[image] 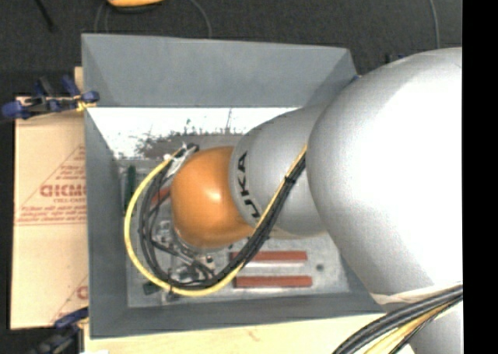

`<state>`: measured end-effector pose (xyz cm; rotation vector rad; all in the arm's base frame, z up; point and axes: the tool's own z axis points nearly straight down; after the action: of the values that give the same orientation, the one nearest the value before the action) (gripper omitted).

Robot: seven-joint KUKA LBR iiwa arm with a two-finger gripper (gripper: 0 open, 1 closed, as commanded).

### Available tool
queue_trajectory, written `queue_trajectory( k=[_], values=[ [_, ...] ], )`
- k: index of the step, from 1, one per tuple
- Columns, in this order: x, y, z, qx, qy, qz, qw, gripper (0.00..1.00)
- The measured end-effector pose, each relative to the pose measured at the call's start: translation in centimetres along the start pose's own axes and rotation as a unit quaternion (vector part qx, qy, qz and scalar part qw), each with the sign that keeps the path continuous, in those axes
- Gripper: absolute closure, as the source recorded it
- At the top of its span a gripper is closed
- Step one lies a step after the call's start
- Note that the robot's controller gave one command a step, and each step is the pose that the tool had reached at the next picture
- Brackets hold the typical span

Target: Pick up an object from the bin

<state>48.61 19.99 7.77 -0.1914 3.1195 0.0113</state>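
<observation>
My gripper (180, 261) is low in the bin's left half, and just its dark body shows below the arm's orange cover. Right of it, on the bin floor near the front wall, lie two red bars (272, 257) side by side, perhaps the handles of one tool. A thin dark green thing (128, 183) lies along the left wall, beside the gripper. A small red piece (158, 197) peeks out between the cables on the gripper's left. Whatever lies directly under the gripper is hidden.
The arm with its orange cover and yellow and black cables covers most of the bin's floor. Dark specks mark the bin's pale back wall. The left and front walls stand close to the gripper.
</observation>
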Motion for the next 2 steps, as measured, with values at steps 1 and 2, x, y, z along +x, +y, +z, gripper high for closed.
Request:
queue_trajectory(
  k=[1, 2],
  values=[
    [0.6, 0.0, -1.7, 0.003, 0.0061, -0.023, 0.9997, 0.00],
    [0.7, -2.2, 0.0, -0.001, -0.0076, -0.101, 0.9949, 0.00]
  ],
)
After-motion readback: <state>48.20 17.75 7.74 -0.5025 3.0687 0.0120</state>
